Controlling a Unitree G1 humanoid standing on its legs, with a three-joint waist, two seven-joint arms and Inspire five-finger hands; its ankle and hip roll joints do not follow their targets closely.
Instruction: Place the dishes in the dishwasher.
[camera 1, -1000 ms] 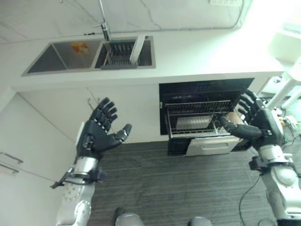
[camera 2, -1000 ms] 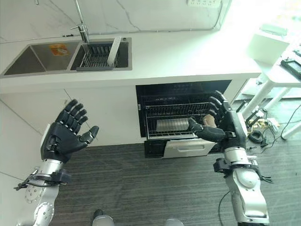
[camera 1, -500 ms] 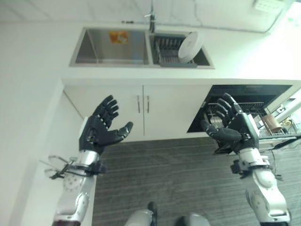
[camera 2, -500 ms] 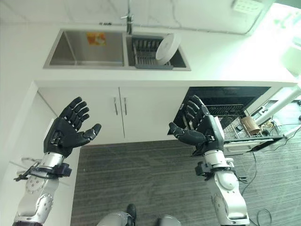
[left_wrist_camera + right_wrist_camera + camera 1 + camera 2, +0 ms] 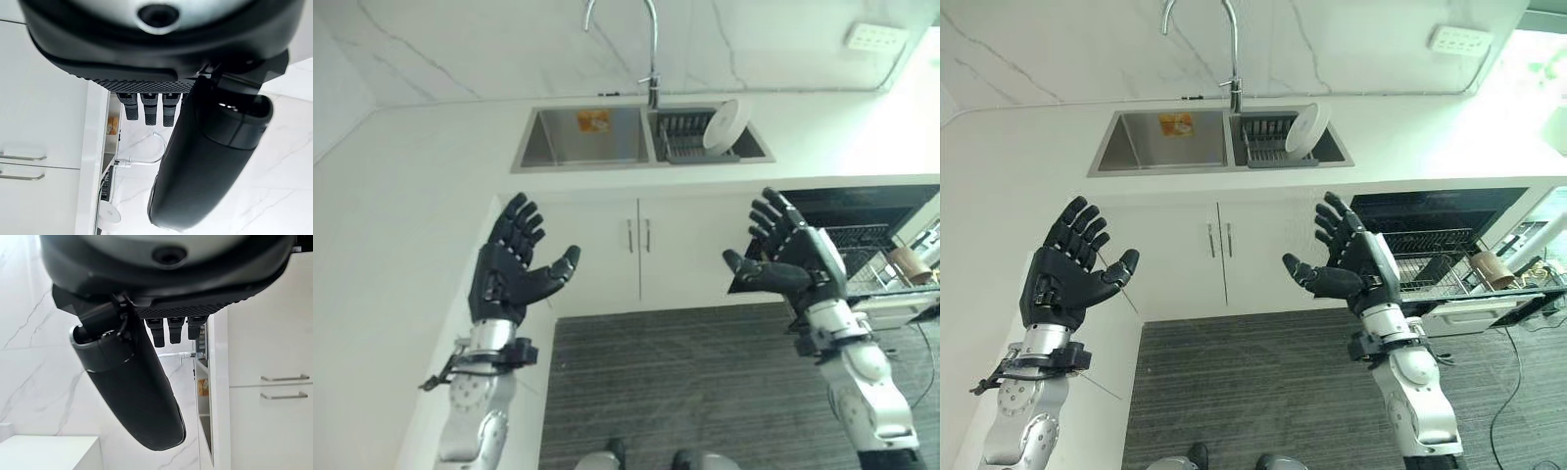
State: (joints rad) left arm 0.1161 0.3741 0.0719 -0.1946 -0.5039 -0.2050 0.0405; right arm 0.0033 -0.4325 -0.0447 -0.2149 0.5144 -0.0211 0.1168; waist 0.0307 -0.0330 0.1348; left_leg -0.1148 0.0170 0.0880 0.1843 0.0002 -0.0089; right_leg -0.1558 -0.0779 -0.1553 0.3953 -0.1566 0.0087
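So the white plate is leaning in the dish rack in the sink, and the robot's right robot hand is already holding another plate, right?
Not quite. The white plate does lean in the dish rack in the sink, but the right robot hand holds nothing: its fingers are spread open in the air, as the right eye view shows. The left robot hand is open and empty too.

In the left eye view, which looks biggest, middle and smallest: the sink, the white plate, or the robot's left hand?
1. Sink
2. Left hand, though it's nearer the camera, so it looks bigger than it is
3. White plate
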